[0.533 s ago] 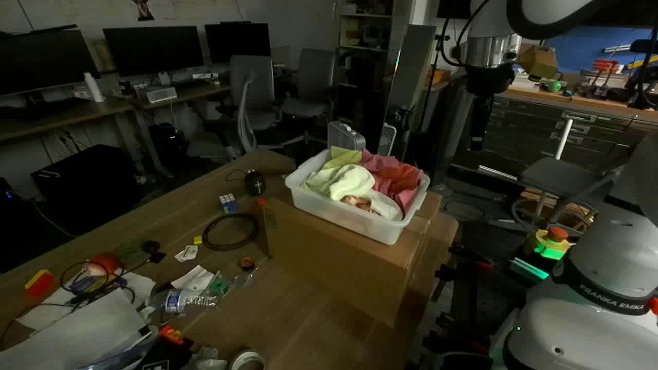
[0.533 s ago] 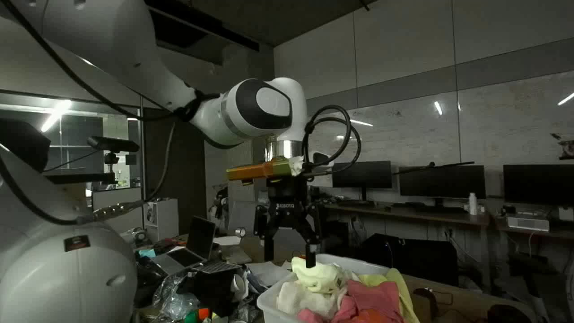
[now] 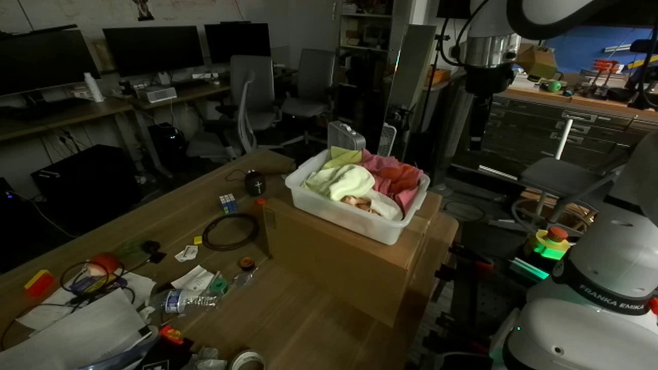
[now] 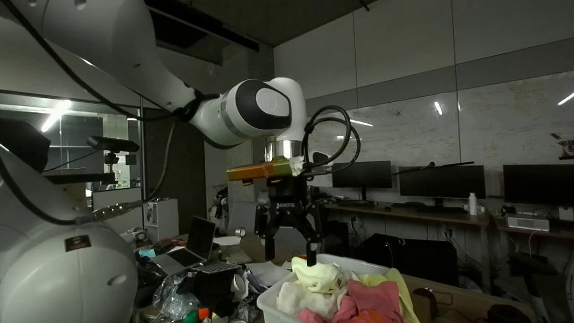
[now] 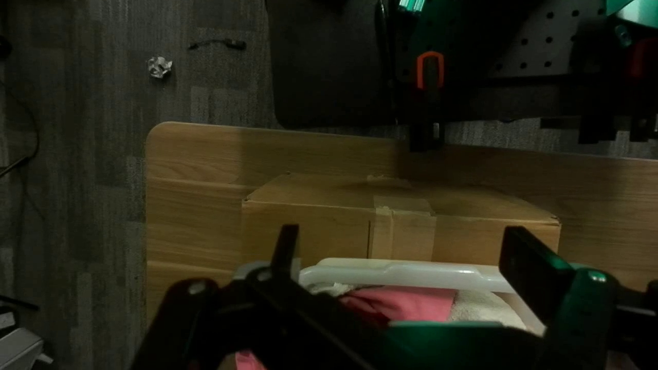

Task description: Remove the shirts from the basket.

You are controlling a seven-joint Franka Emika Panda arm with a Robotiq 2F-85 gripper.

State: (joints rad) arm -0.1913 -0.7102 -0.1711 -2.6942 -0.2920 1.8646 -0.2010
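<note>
White plastic basket, long axis lengthwise along cardboard box, shirts inside, hand spread wide

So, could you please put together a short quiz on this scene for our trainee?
1. What does the white basket stand on?
2. True or false: the hand is gripping none of the cloths.
3. Which colour shows nowhere among those cloths: (a) pink, (b) blue, (c) yellow?

Key:
1. A cardboard box.
2. True; it is open and empty.
3. (b).
</note>
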